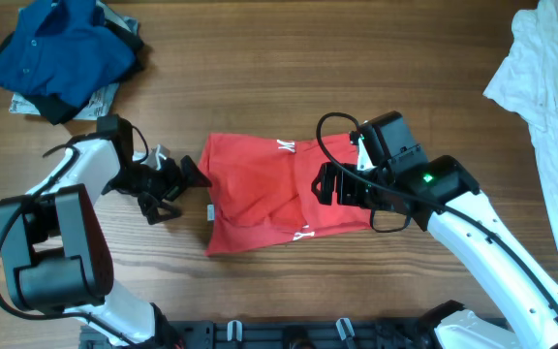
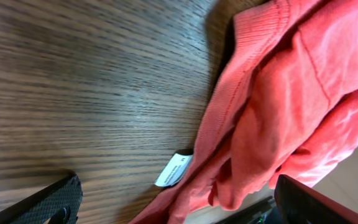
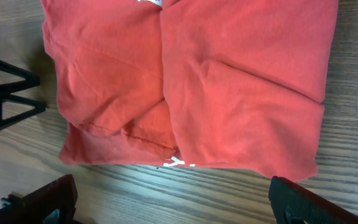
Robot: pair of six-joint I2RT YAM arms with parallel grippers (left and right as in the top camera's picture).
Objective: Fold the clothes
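The red T-shirt (image 1: 264, 194) lies folded into a rough square at the table's middle, with white lettering at its top and bottom edges and a white neck label (image 1: 208, 212) at its left edge. My left gripper (image 1: 170, 186) is open and empty just left of the shirt; its view shows the shirt's edge (image 2: 272, 106) and the label (image 2: 174, 169). My right gripper (image 1: 329, 184) is open and empty over the shirt's right part; its view shows the folded shirt (image 3: 191, 81). The blue collared shirt (image 1: 61, 48) lies at the back left. The long white garment (image 1: 550, 126) lies along the right edge.
A dark and grey patterned cloth (image 1: 105, 97) shows under the blue shirt. A black cable (image 1: 342, 145) loops over the right wrist. The left gripper's black fingers (image 3: 5, 87) show at the left of the right wrist view.
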